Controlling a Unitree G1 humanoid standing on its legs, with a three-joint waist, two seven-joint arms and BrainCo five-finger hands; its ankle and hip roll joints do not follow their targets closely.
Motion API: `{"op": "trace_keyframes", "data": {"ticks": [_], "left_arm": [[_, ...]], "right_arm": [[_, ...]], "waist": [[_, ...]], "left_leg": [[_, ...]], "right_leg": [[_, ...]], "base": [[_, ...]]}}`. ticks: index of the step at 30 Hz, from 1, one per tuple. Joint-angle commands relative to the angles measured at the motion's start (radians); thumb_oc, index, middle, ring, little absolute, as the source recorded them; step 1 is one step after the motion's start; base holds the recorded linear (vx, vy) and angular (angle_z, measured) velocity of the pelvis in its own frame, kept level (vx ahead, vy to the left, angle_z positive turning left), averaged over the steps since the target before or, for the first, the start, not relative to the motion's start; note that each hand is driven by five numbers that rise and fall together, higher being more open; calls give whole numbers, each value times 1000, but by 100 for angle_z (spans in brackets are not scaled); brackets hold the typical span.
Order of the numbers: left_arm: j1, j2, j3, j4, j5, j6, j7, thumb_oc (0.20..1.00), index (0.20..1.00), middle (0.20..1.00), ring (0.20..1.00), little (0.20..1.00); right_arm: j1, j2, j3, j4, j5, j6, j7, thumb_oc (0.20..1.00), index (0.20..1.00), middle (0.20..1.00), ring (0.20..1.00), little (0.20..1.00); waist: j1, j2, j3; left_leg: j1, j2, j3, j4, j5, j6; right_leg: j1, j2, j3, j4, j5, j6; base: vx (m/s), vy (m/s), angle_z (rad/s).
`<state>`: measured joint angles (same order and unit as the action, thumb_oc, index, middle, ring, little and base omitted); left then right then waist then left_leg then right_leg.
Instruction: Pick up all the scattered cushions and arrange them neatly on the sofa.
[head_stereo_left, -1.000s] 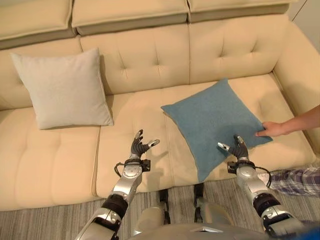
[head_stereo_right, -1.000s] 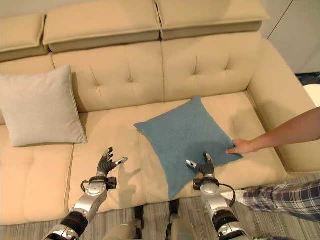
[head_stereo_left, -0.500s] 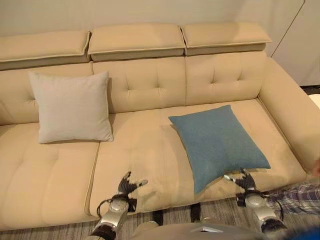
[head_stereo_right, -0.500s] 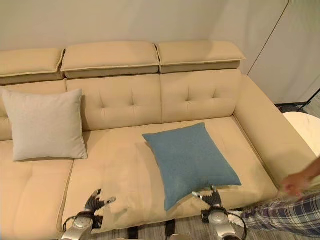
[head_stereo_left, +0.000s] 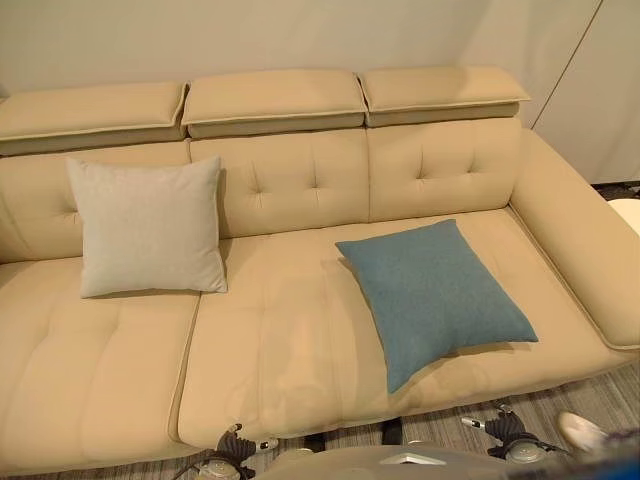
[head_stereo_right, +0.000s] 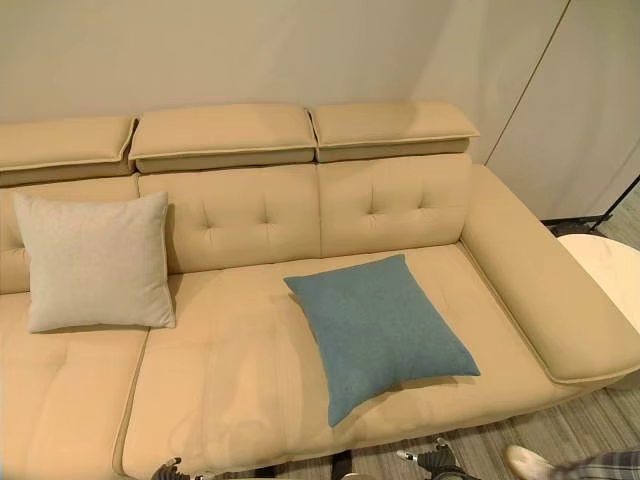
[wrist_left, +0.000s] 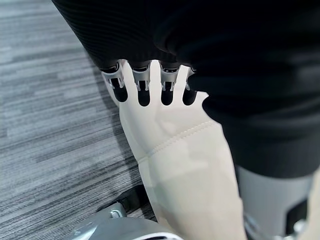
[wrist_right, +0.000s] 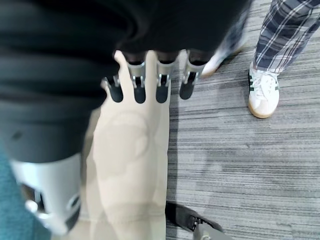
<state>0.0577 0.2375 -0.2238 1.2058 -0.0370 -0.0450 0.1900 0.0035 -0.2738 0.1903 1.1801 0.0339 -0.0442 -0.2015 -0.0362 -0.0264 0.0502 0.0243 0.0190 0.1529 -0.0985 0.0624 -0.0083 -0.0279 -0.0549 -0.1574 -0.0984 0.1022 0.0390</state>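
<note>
Two cushions on the sofa (head_stereo_left: 290, 350), both hands low at its front edge.
Blue cushion (head_stereo_left: 432, 296) lies flat and skewed on the right seat; grey cushion (head_stereo_left: 146, 226) leans upright on the backrest at the left end. Left hand (head_stereo_left: 232, 447) and right hand (head_stereo_left: 508, 434) hang empty, fingers (wrist_right: 161, 86) straight and slightly spread. Person's shoe (wrist_right: 262, 93) on the floor (wrist_right: 240, 160) near the right front corner.

no readable text, no labels, no brands, no numbers, no signs anywhere
</note>
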Motion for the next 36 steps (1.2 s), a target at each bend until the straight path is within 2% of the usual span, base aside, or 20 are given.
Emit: {"op": "trace_keyframes", "data": {"ticks": [1,4,6,7,8,10,13,16,19,21,22,23,25,26,28,31,32,33,35,36], "left_arm": [[-66,-16,16,30,44,5,-16,1000,1000,1000,1000,1000],[-73,-13,14,29,43,5,-16,1000,1000,1000,1000,1000],[-83,-6,10,21,39,5,-14,1000,1000,1000,1000,1000],[-99,4,12,20,37,5,-9,1000,1000,1000,1000,1000],[-99,4,12,20,37,5,-9,1000,1000,1000,1000,1000],[-109,13,15,27,40,3,-4,1000,1000,1000,1000,1000],[-114,16,20,34,36,1,-1,1000,1000,1000,1000,1000],[-115,19,31,40,28,-3,6,1000,1000,1000,1000,1000],[-112,12,33,37,1,-5,11,1000,1000,1000,1000,1000],[-128,-9,15,7,-31,-9,7,1000,1000,1000,1000,1000],[-128,-9,15,7,-31,-9,7,1000,1000,1000,1000,1000],[-134,-19,2,-44,-60,-13,2,1000,1000,1000,1000,1000],[-134,-21,-5,-50,-55,-11,-1,1000,1000,1000,1000,1000],[-136,-26,-18,-47,-42,-9,-7,1000,1000,1000,1000,1000],[-136,-34,-23,-35,-30,-8,-9,1000,1000,1000,1000,1000],[-122,-34,-21,-29,-18,-5,-17,1000,1000,1000,1000,1000],[-122,-34,-21,-29,-18,-5,-17,1000,1000,1000,1000,1000],[-109,-37,-1,-22,-35,-3,-14,1000,1000,1000,1000,1000],[-98,-33,15,5,-29,3,-10,1000,1000,1000,1000,1000],[-91,-29,28,14,-35,1,-8,1000,1000,1000,1000,1000]], "right_arm": [[-73,-1,6,21,-31,6,-3,1000,1000,1000,1000,1000],[-81,-7,5,24,-31,9,0,1000,1000,1000,1000,1000],[-95,-15,10,21,-38,13,0,1000,1000,1000,1000,1000],[-112,-12,14,22,-42,17,2,1000,1000,1000,1000,1000],[-112,-12,14,22,-42,17,2,1000,1000,1000,1000,1000],[-126,-13,13,19,-41,18,-1,1000,1000,1000,1000,1000],[-130,-8,12,18,-44,20,-1,1000,1000,1000,1000,1000],[-132,-6,14,14,-51,20,-1,1000,1000,1000,1000,1000],[-126,-4,19,7,-39,12,-3,1000,1000,1000,1000,1000],[-121,-19,14,2,-19,6,-13,1000,1000,1000,1000,1000],[-121,-19,14,2,-19,6,-13,1000,1000,1000,1000,1000],[-106,-27,7,0,-5,10,-22,1000,1000,1000,1000,1000],[-100,-28,5,0,0,11,-22,1000,1000,1000,1000,1000],[-97,-25,8,11,2,10,-19,1000,1000,1000,1000,1000],[-93,-20,6,30,-2,12,-20,1000,1000,1000,1000,1000],[-85,-13,17,41,-17,20,-22,1000,1000,1000,1000,1000],[-85,-13,17,41,-17,20,-22,1000,1000,1000,1000,1000],[-90,-6,24,37,-29,19,-25,1000,1000,1000,1000,1000],[-92,4,30,30,-39,19,-22,1000,1000,1000,1000,1000],[-94,14,39,25,-55,19,-18,1000,1000,1000,1000,1000]], "waist": [[20,-9,46],[25,-10,50],[29,-4,73],[25,2,93],[26,1,93],[34,3,91],[40,-1,91],[47,-14,88],[44,-27,80],[33,-33,104],[32,-33,104],[16,-43,119],[11,-46,121],[14,-46,125],[8,-48,115],[21,-46,108],[21,-46,108],[34,-42,103],[40,-39,93],[52,-38,92]], "left_leg": [[26,-22,-39,11,-89,-28],[32,-30,-51,11,-93,-18],[27,-37,-58,11,-93,2],[18,-32,-61,14,-85,10],[17,-33,-61,14,-85,10],[8,-20,-58,28,-94,8],[3,-5,-60,44,-103,-3],[-2,10,-54,64,-110,-21],[-12,57,-67,83,-97,-63],[-77,102,-73,192,-86,-89],[-79,102,-74,195,-88,-90],[-118,141,-5,271,-74,-84],[-125,144,18,292,-82,-76],[-131,97,10,313,-116,-59],[-142,51,19,306,-127,-47],[-183,1,56,303,-134,-27],[-183,1,56,303,-134,-27],[-158,-28,16,257,-135,-19],[-113,-39,0,200,-133,-9],[-85,-44,-10,165,-134,9]], "right_leg": [[68,-23,-1,39,-92,99],[56,-26,13,68,-98,99],[-13,-33,21,184,-115,105],[-76,-37,44,291,-124,121],[-78,-37,44,293,-125,121],[-69,-80,60,253,-111,118],[-62,-110,61,221,-88,119],[-36,-132,25,173,-73,128],[-5,-97,9,133,-94,112],[28,-58,-17,89,-119,77],[28,-58,-18,89,-119,77],[46,-49,-47,87,-139,51],[50,-46,-50,87,-145,43],[60,-36,-44,86,-149,33],[62,-33,-50,83,-148,35],[68,-18,-36,79,-151,38],[68,-18,-36,79,-151,38],[61,-3,-24,97,-160,44],[52,-2,-23,159,-181,54],[21,-16,-30,247,-189,70]], "base": [[-1,37,-12],[-23,55,-8],[-114,79,-22],[-94,50,-46],[-50,-55,-42],[16,-171,-2],[24,-182,-26],[49,-270,-3],[74,-370,23],[-16,-417,33],[-51,-433,58],[-26,-200,50],[-5,-177,53],[39,-136,32],[61,-76,8],[70,-8,21],[117,46,-8],[156,75,-20],[206,119,-45],[155,125,-49]]}}
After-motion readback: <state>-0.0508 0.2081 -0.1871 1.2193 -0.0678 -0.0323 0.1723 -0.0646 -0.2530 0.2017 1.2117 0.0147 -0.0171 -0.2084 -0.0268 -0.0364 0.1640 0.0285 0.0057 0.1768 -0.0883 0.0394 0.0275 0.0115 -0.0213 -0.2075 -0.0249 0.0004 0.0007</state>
